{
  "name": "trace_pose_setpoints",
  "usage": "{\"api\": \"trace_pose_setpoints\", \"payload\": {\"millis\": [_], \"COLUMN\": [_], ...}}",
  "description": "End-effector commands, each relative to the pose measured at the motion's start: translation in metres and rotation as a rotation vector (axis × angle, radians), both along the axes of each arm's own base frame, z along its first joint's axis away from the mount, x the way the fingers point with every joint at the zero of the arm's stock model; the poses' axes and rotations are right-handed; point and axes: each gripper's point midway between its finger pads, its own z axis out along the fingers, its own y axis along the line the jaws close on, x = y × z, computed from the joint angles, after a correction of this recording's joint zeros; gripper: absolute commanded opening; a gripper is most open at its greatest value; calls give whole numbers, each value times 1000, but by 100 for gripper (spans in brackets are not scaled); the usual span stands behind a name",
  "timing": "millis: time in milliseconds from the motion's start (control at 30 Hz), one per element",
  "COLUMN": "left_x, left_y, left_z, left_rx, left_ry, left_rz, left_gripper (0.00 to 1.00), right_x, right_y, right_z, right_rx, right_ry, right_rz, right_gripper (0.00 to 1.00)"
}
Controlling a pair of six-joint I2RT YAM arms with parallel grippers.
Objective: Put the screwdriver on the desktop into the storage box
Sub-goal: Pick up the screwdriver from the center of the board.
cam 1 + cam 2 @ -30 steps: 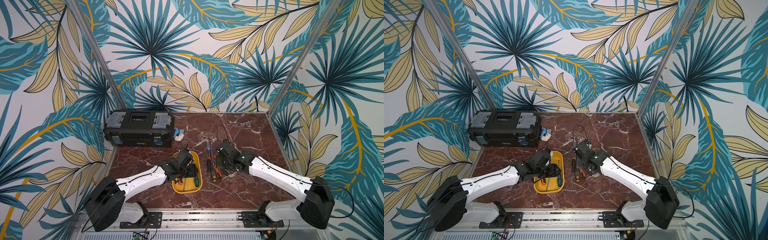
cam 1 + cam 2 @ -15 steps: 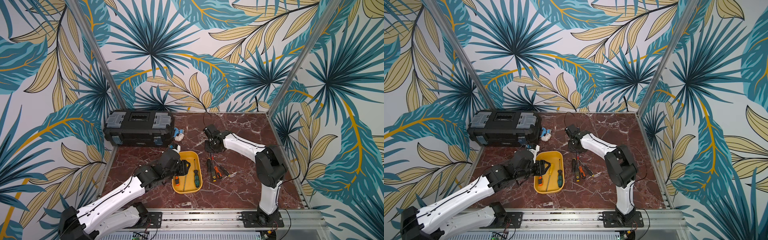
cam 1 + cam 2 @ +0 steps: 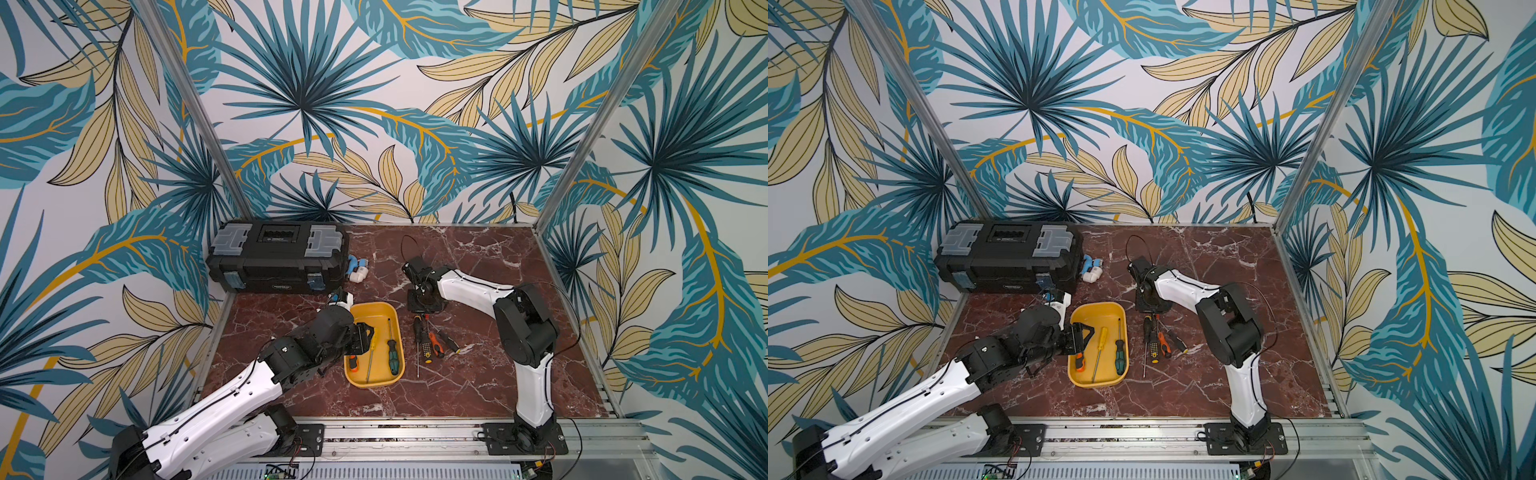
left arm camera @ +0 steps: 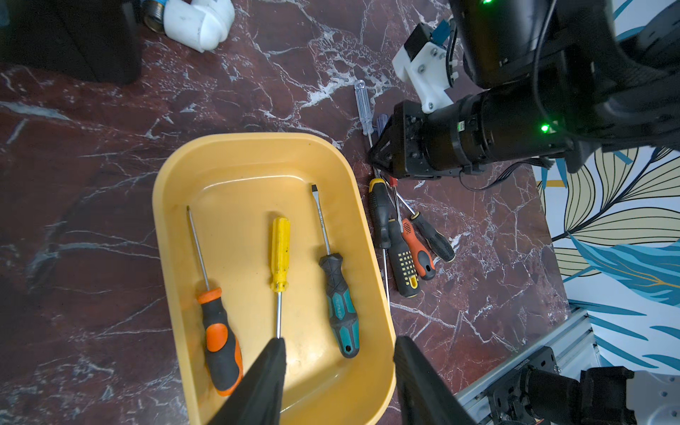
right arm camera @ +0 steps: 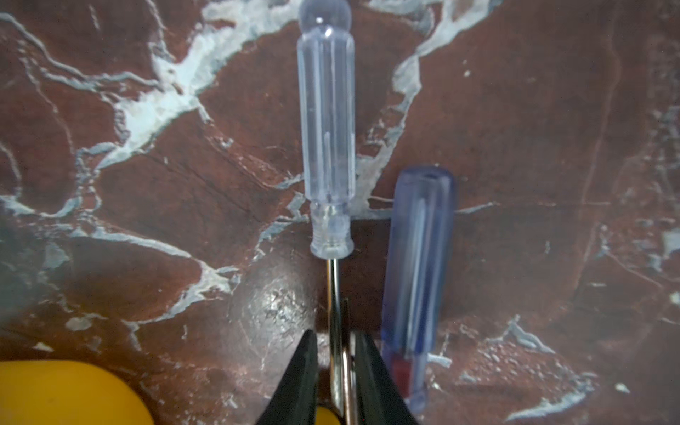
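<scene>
Right gripper [image 5: 334, 342] is straddling the shaft of the clear-handled screwdriver [image 5: 326, 121], jaws narrowed close around it; can't tell if they're pinching. That screwdriver is lying flat on the desk [image 5: 533, 110], just beside the blue-handled screwdriver [image 5: 419, 257], near a corner of the storage box [image 4: 169, 206]. Left gripper [image 4: 339, 340] is hanging about half open, empty, over the box, where three screwdrivers [image 4: 279, 254] are lying. A pile [image 4: 404, 265] of four more is sitting alongside.

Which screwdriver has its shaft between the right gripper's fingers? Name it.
The clear-handled screwdriver: its bare metal shaft runs between the fingers of the right gripper. The blue-handled screwdriver lies right beside it, but outside those fingers.
</scene>
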Motion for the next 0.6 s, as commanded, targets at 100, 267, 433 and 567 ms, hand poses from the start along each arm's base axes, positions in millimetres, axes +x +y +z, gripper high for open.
{"api": "trace_pose_setpoints", "payload": {"millis": [100,267,433,567], "left_x": [2,2,2,1], "left_y": [4,2,0,0], "left_z": [-4,-5,-7,-10], "left_rx": [10,8,6,8], "left_ry": [-2,1,11,18], "left_rz": [16,12,5,3], "left_gripper": [51,51,51,51], "right_x": [-3,3,15,17], "right_y": [-6,-11,-10,-10], "right_z": [-18,-24,-25,-27], "right_rx": [-57,-104,-139,-148], "right_ry": [29,16,-9,-8], "right_rz": [22,38,70,80], "right_gripper": [23,23,23,17]}}
